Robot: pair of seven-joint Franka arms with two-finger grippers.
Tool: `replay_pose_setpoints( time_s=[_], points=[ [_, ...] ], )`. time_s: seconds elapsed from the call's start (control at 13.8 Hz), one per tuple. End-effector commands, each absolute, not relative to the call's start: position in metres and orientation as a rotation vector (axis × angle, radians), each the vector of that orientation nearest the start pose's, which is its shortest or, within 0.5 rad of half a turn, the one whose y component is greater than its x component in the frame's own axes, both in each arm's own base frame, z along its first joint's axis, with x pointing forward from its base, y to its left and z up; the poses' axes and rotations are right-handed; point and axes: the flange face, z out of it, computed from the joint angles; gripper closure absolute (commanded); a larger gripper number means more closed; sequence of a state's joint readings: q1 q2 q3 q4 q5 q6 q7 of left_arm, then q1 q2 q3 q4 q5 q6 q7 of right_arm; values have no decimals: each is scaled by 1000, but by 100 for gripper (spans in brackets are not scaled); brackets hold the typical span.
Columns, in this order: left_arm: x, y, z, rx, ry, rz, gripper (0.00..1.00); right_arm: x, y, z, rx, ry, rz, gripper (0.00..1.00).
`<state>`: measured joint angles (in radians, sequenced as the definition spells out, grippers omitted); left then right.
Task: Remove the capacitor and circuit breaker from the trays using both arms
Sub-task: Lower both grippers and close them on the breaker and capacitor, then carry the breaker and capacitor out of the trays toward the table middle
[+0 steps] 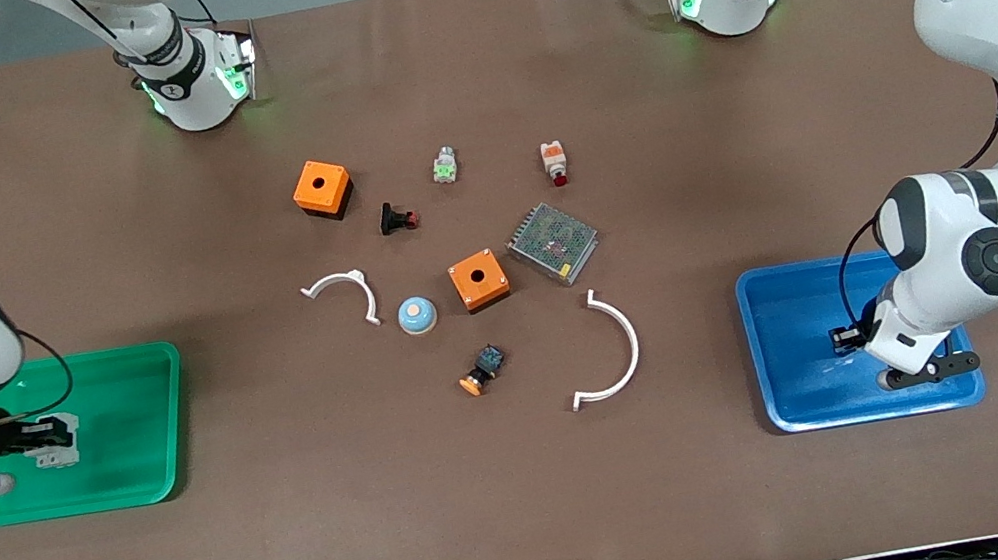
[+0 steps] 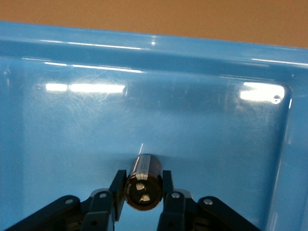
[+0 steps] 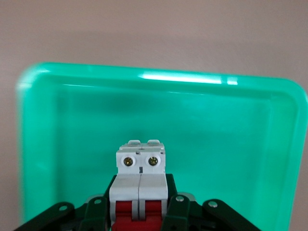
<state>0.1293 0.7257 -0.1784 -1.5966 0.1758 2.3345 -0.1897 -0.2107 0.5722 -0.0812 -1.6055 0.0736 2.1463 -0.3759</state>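
Two grippers loaded: left gripper fingers clamp the capacitor over the blue tray; right gripper fingers clamp the breaker over the green tray. Only wrist views show both grips.

Right gripper low over the tray at the right arm's end, breaker pinched between its fingers. Left gripper low over the tray at the left arm's end, capacitor pinched likewise. Between the trays, the clutter: second box just beside the power supply, dome bell beside that box toward the right arm's end, shorter curved strip next along. Nearer the camera, capped button, longer curved strip beside it toward the left arm's end.
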Motion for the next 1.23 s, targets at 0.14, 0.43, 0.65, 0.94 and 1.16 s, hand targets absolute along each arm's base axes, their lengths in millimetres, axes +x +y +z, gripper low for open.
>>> replay_pose_setpoints(
  time_s=[0.14,0.43,0.65,0.94,1.16],
  points=[
    [698,-19,268,-3073,-74,-60,100,674,-64,361,-3099,37,105,100],
    [680,-94,327,-3060,-218,0,100,668,57,347,-3104,66,101,100],
    [662,-168,340,-3071,-358,5,100,656,124,326,-3109,15,65,100],
    [629,-271,337,-3074,-487,8,100,642,169,279,-3111,44,-15,100],
    [612,-315,327,-3067,-588,16,100,640,189,255,-3112,65,-39,100]
  ],
)
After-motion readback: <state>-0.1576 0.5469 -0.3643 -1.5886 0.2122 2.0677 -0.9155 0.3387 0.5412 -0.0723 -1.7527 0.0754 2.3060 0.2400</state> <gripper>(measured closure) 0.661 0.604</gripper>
